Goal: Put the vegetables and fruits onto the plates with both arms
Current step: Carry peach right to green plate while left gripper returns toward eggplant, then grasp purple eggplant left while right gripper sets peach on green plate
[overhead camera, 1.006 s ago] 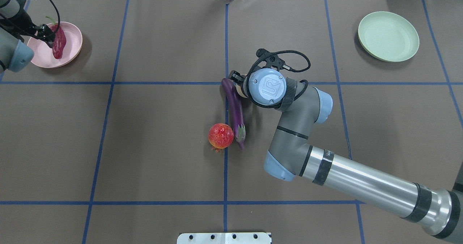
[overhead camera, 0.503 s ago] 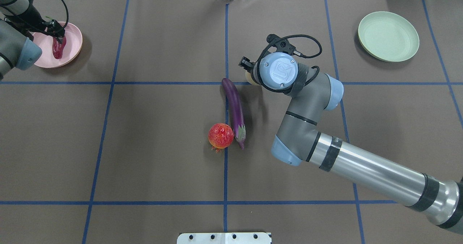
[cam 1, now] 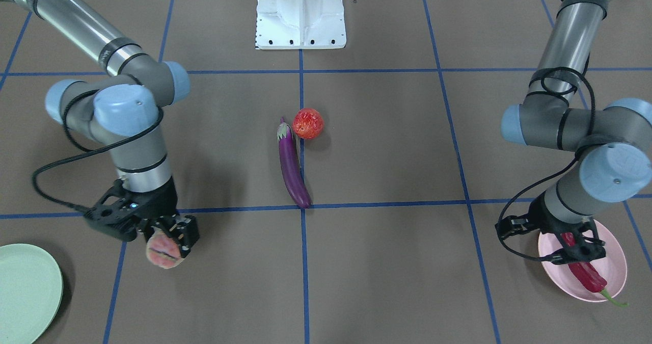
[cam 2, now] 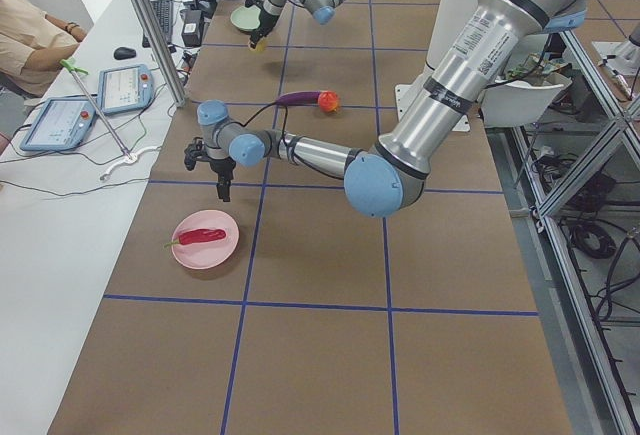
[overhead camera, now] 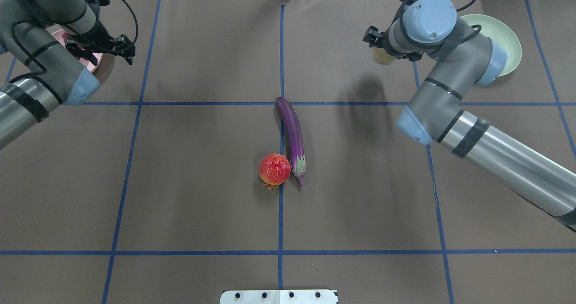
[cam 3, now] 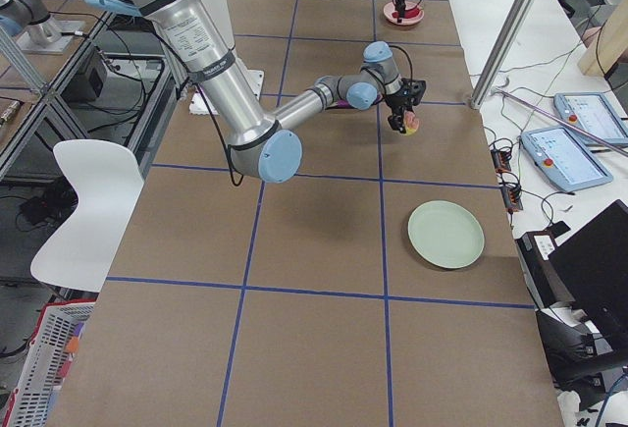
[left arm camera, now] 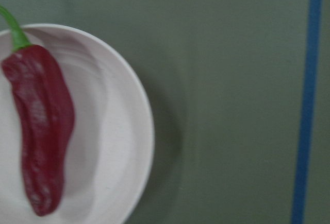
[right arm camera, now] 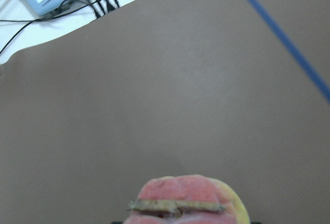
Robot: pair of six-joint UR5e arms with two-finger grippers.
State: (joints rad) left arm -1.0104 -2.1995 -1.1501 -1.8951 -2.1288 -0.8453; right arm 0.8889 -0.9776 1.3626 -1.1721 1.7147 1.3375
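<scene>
My left gripper (cam 1: 578,255) is open and empty, raised over the pale pink plate (cam 1: 619,262). The red chili (cam 1: 586,272) lies in that plate and shows in the left wrist view (left arm camera: 44,141). My right gripper (cam 1: 165,247) is shut on the peach half (cam 1: 162,252) and holds it above the table, a short way from the mint green plate (cam 1: 25,288). In the overhead view my right arm covers part of that plate (overhead camera: 506,43). The purple eggplant (overhead camera: 292,133) and the pomegranate (overhead camera: 274,169) lie side by side at the table's middle.
The white base block (cam 1: 300,12) stands at the robot's edge of the table. Blue tape lines (overhead camera: 281,47) cross the brown cover. Tablets (cam 2: 125,85), cables and a metal post stand beyond the far edge, where a person sits.
My right arm lifted the peach half from beside the eggplant and carried it far right toward the green plate. My left gripper moved away from the chili, which still lies in the pink plate.
</scene>
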